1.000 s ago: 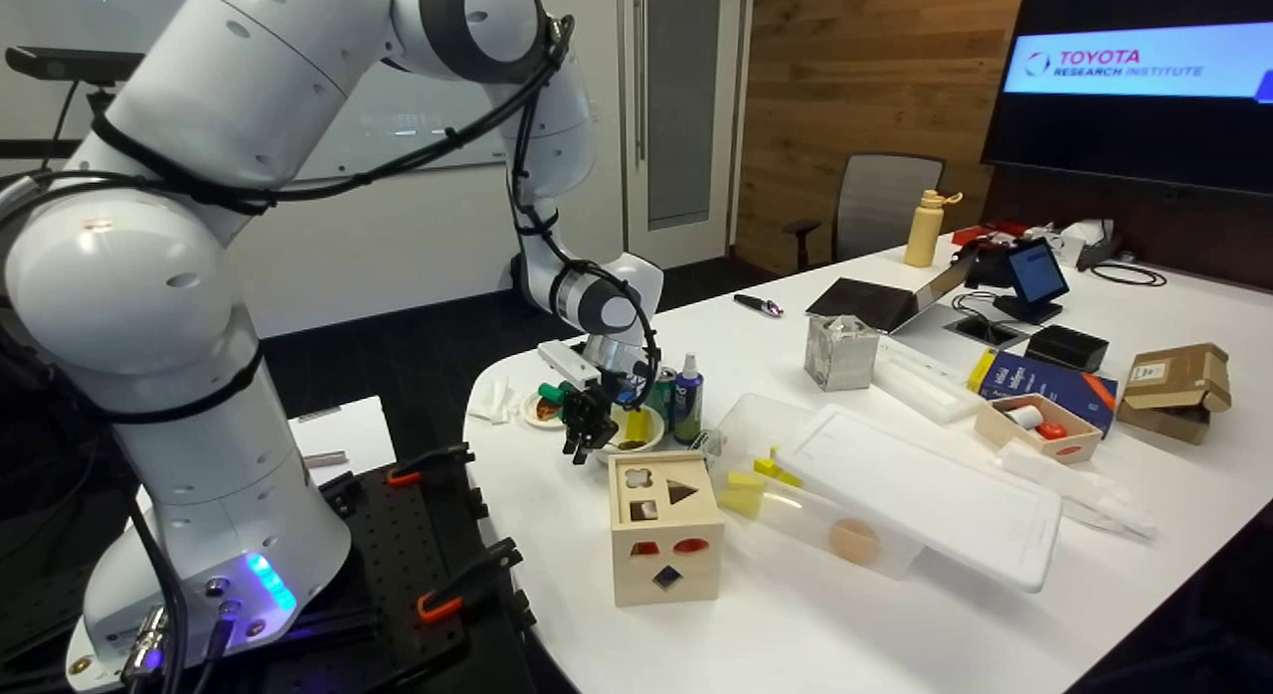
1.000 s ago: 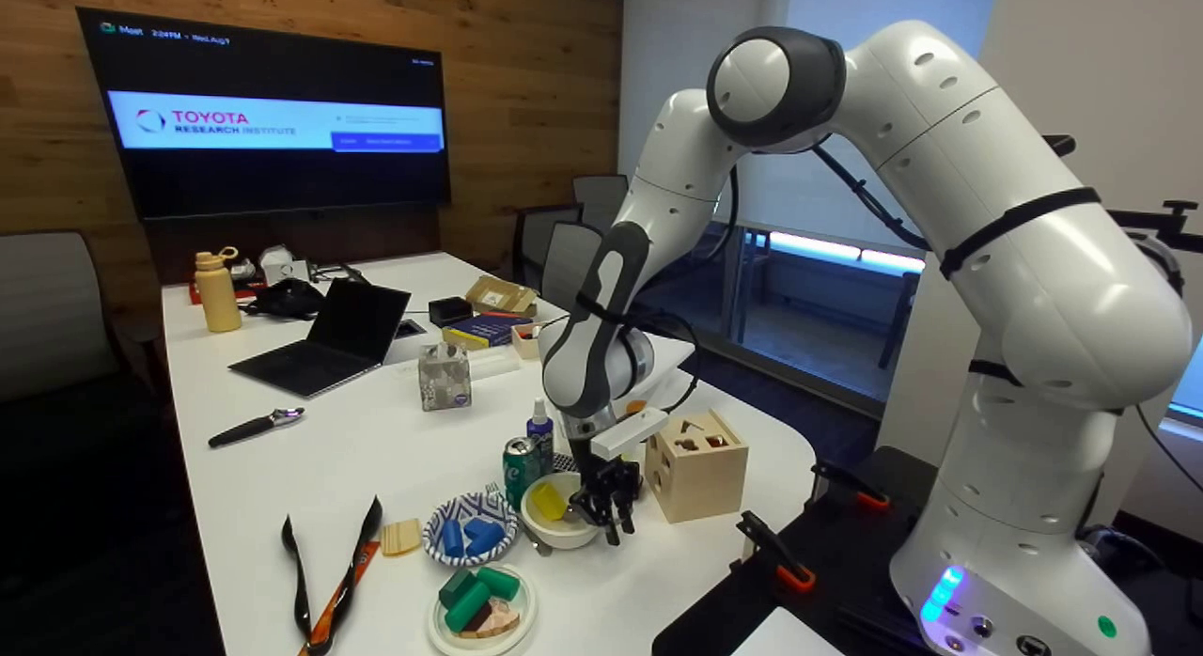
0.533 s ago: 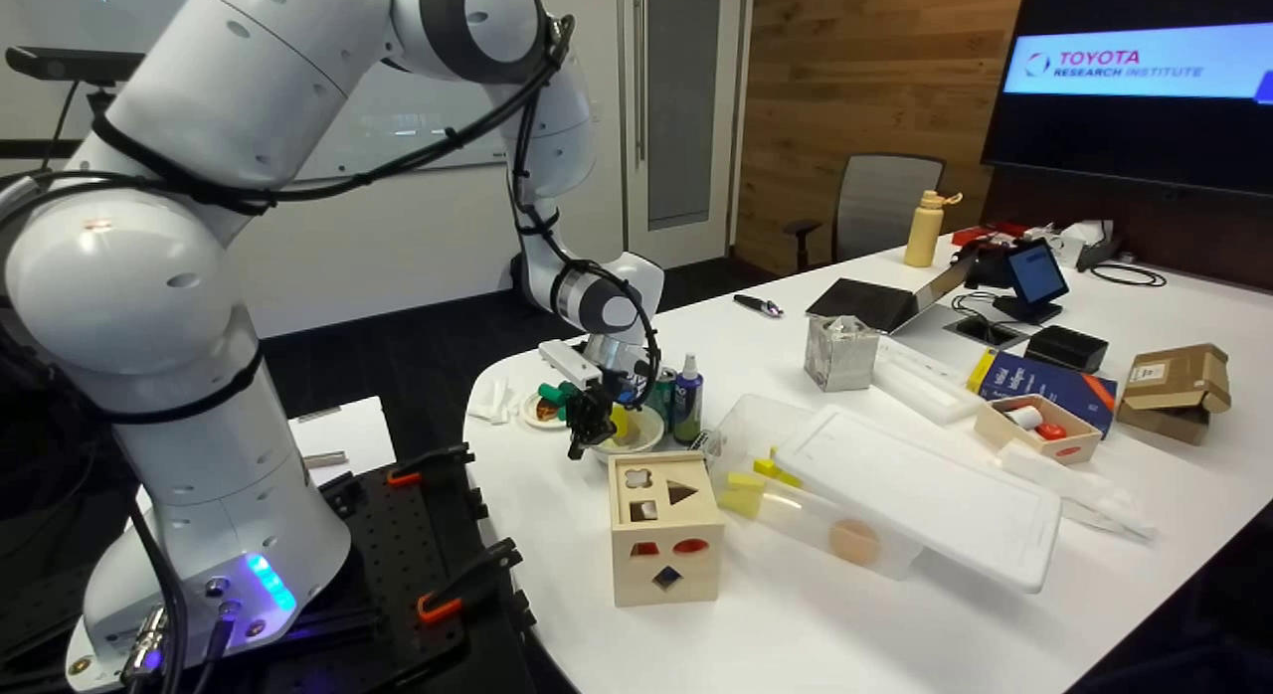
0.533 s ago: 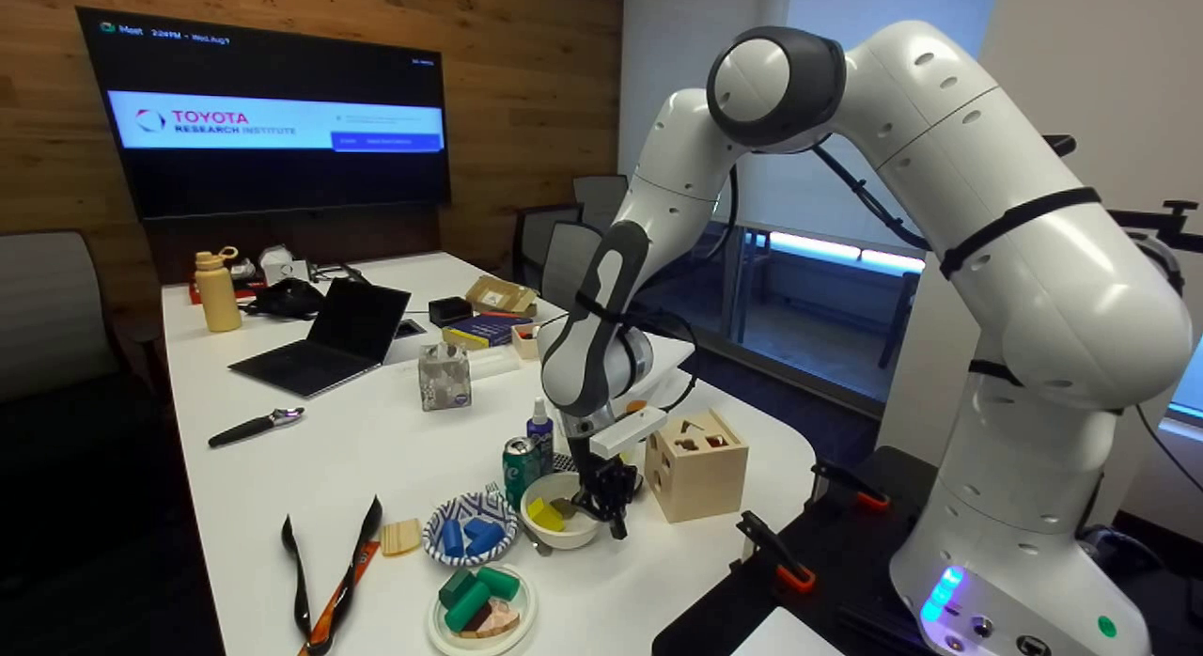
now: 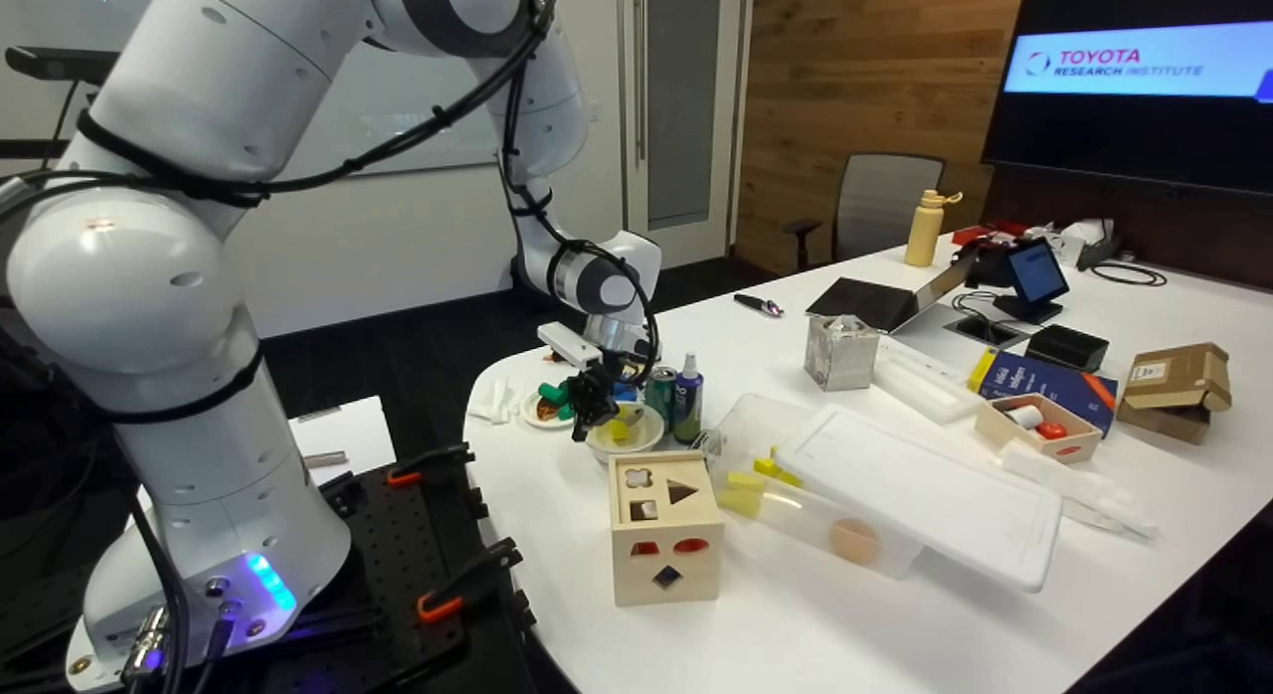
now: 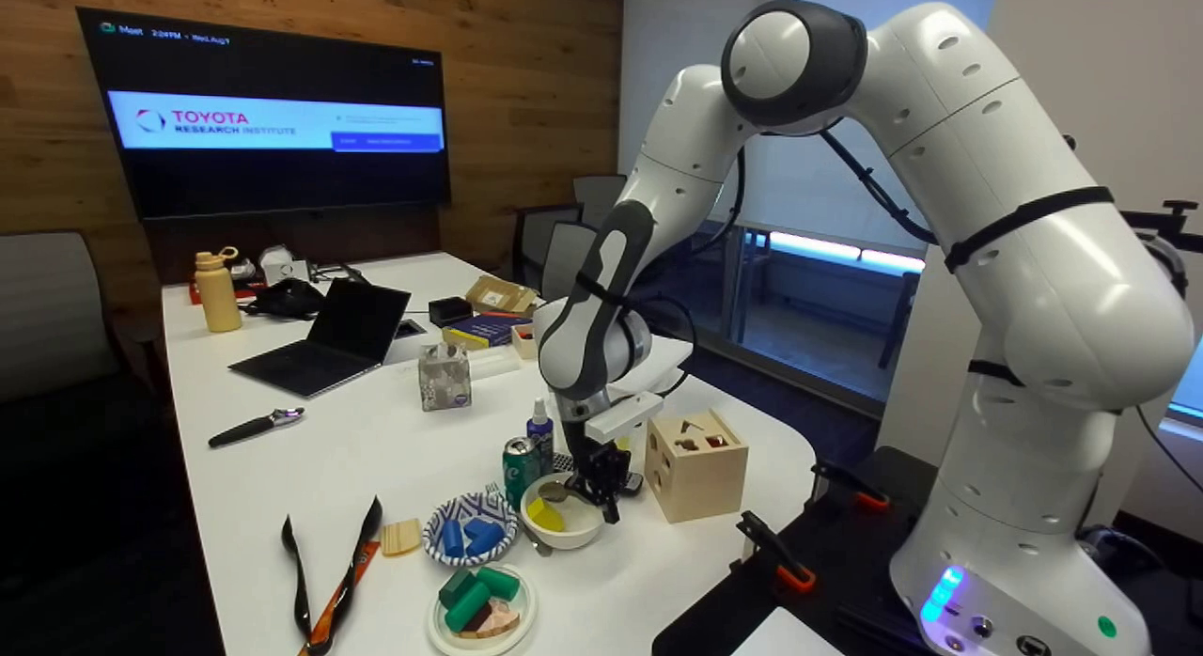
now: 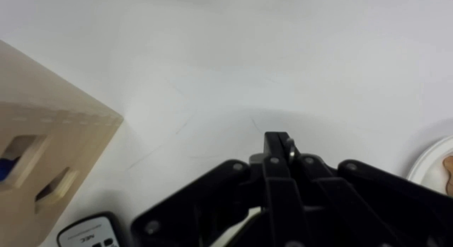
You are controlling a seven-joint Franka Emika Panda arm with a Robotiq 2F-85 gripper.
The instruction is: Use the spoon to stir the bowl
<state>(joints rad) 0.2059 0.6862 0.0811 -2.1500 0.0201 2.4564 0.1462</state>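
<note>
Exterior view — pincer (image 6: 609, 507) clasping oval-headed spoon (image 6: 553, 492) over round bowl (image 6: 568, 540)

One spoon (image 6: 553, 492), one cream bowl (image 6: 578, 522), three green blocks (image 6: 468, 607), one can (image 6: 520, 473)

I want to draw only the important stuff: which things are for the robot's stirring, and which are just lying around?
For stirring:
gripper
held spoon
bowl

Just lying around, among others:
wooden cube
green can
spray bottle
laptop
tissue box
yellow bottle
remote

bowl (image 6: 568, 540): cream | spoon (image 6: 553, 492): grey | block (image 6: 543, 516): yellow | dish (image 6: 469, 505): blue-white geometric | end effector (image 7: 281, 141): black
</note>
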